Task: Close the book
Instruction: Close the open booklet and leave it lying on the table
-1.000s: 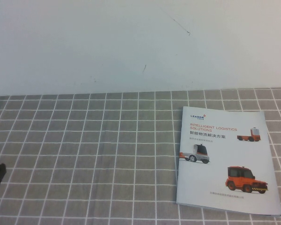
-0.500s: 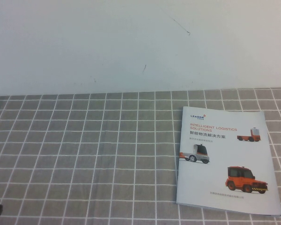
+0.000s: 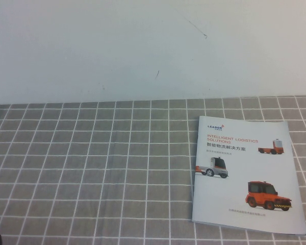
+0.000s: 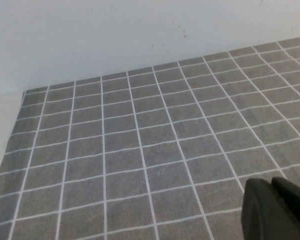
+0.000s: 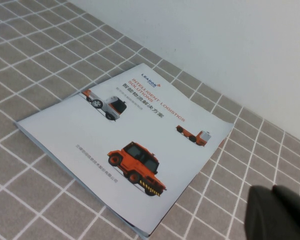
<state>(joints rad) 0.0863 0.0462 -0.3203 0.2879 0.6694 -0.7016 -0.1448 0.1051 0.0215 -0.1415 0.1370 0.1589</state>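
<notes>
Book (image 3: 247,173) nr R hand (image 5: 275,205), L hand (image 4: 273,200) apart

A grey cloth (image 3: 92,168) with a white grid covers the table (image 3: 51,204). A closed book (image 3: 247,176) lies flat on its right part, cover up.

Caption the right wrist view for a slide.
Closed book lies cover-up on the checked cloth; right gripper near it, left gripper away over the cloth's left side.

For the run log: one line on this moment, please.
book: closed, flat on cloth | left gripper: over bare cloth, away from book | right gripper: beside book, not touching
</notes>
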